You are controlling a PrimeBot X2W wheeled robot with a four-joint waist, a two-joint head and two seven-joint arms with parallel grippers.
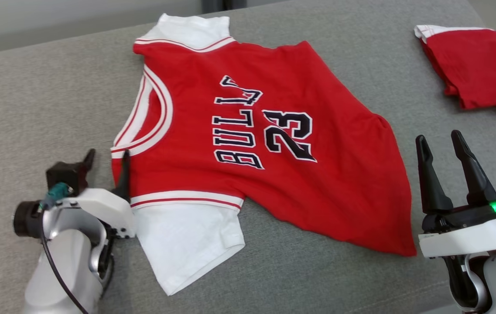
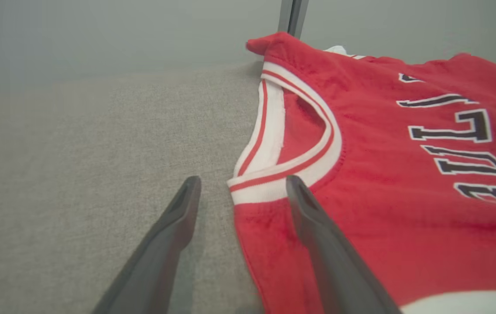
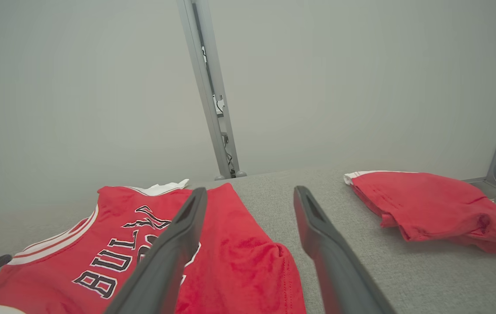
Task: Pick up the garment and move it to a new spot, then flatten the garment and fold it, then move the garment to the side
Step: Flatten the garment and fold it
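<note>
The garment (image 1: pixel 309 187) is a red jersey with white sleeves, dark "BULLS" lettering and the number 23, lying spread on the grey surface with its collar to the left. My left gripper (image 1: pixel 107 159) is open low at the collar's near corner: in the left wrist view the jersey (image 2: pixel 383 192) passes under one finger (image 2: pixel 317 231) while the other lies over bare fabric, and the left gripper (image 2: pixel 241 183) holds nothing. My right gripper (image 1: pixel 440 140) is open and empty, just right of the jersey's hem; the right wrist view shows the jersey (image 3: pixel 239 257) below its fingers (image 3: pixel 169 253).
A second red garment (image 1: pixel 479 69) with white trim lies folded at the far right, also in the right wrist view as a red bundle (image 3: pixel 431 209). The grey cloth-covered surface (image 1: pixel 34 109) stretches bare to the left. A metal post (image 3: pixel 208 91) stands behind the table.
</note>
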